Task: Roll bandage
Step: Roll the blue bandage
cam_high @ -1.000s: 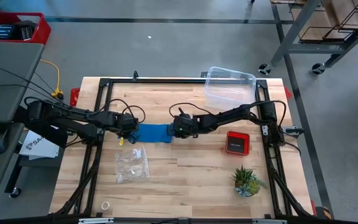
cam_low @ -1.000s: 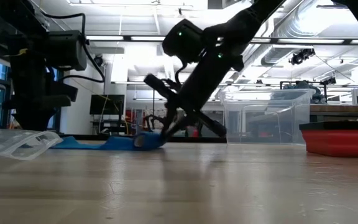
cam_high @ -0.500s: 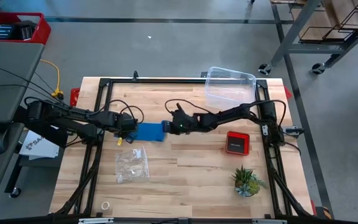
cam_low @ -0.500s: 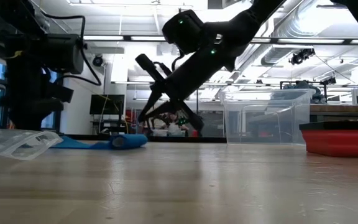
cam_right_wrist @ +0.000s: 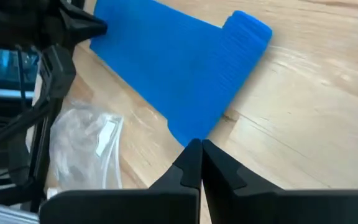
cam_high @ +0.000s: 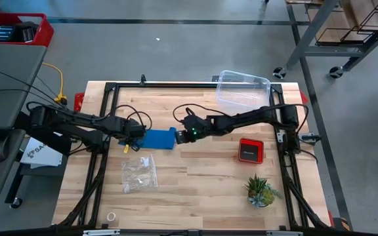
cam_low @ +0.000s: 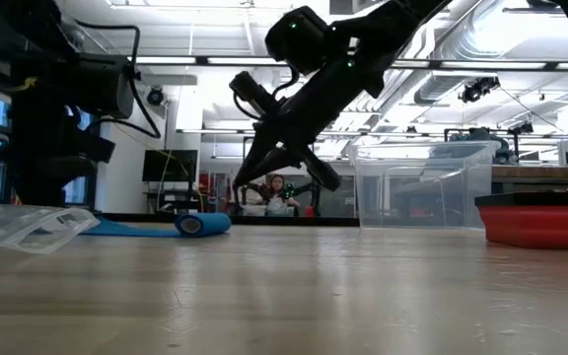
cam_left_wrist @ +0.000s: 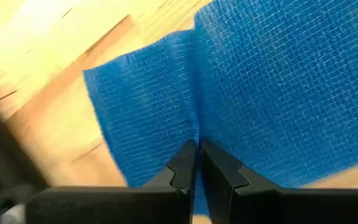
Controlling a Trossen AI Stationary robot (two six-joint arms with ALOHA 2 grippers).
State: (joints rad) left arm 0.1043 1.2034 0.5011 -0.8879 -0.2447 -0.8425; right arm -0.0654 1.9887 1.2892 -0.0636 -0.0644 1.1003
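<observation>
The blue bandage (cam_high: 156, 139) lies flat on the wooden table, its right end wound into a small roll (cam_high: 171, 136), which also shows in the low view (cam_low: 202, 224) and the right wrist view (cam_right_wrist: 241, 43). My left gripper (cam_high: 138, 135) is shut on the bandage's left end. My right gripper (cam_high: 183, 134) is shut and empty. It hangs above the table just right of the roll and clear of it in the low view (cam_low: 248, 180). My left gripper pinches the flat, unrolled left end of the bandage (cam_left_wrist: 197, 127) between its two fingers, where the cloth rises in a crease. The fingers come from the table's left side, low over the table. The rest of the strip lies on the wood.
A crinkled clear plastic bag (cam_high: 140, 174) lies near the bandage on the near side. A clear box (cam_high: 243, 92) stands at the far right. A red-and-black device (cam_high: 250, 149), a small plant (cam_high: 261, 190) and a small white ring (cam_high: 111, 216) are also on the table.
My right gripper has pushed the roll toward the table's left, winding up more of the strip, then risen clear of it. The roll now lies closer to my left gripper, and the flat part is shorter.
</observation>
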